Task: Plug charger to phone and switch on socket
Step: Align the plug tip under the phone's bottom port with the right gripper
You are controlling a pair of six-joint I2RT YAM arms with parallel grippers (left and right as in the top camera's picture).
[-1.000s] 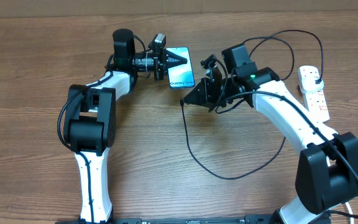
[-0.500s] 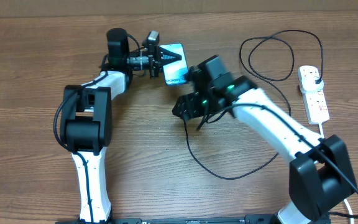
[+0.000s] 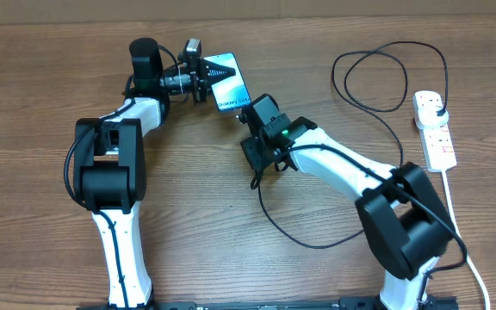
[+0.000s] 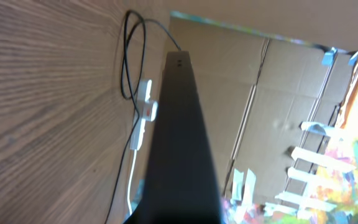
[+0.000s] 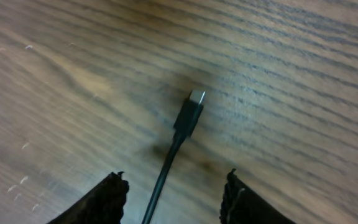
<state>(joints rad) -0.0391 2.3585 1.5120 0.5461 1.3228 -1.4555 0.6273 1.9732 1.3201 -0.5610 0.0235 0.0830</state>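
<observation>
My left gripper (image 3: pixel 214 76) is shut on the phone (image 3: pixel 231 87), whose lit blue-white screen faces up at the back of the table. In the left wrist view only the phone's dark edge (image 4: pixel 182 143) shows, running away from the camera. The charger's thin black cable (image 3: pixel 317 245) loops across the table to its plug (image 3: pixel 438 106) in the socket (image 3: pixel 434 129). My right gripper (image 3: pixel 254 165) is open and low over the cable's end. In the right wrist view the cable runs between the open fingers (image 5: pixel 114 199), and the connector tip (image 5: pixel 191 111) lies on the wood just ahead.
The socket (image 4: pixel 146 107) with red switches lies at the right edge, and its thick white cord (image 3: pixel 465 258) runs toward the front. A cable loop (image 3: pixel 386 77) lies at the back right. Cardboard walls stand behind the table (image 3: pixel 41 215).
My right arm has swung left and down until the gripper straddles the cable end. My left gripper has carried the phone a little to the left and back.
</observation>
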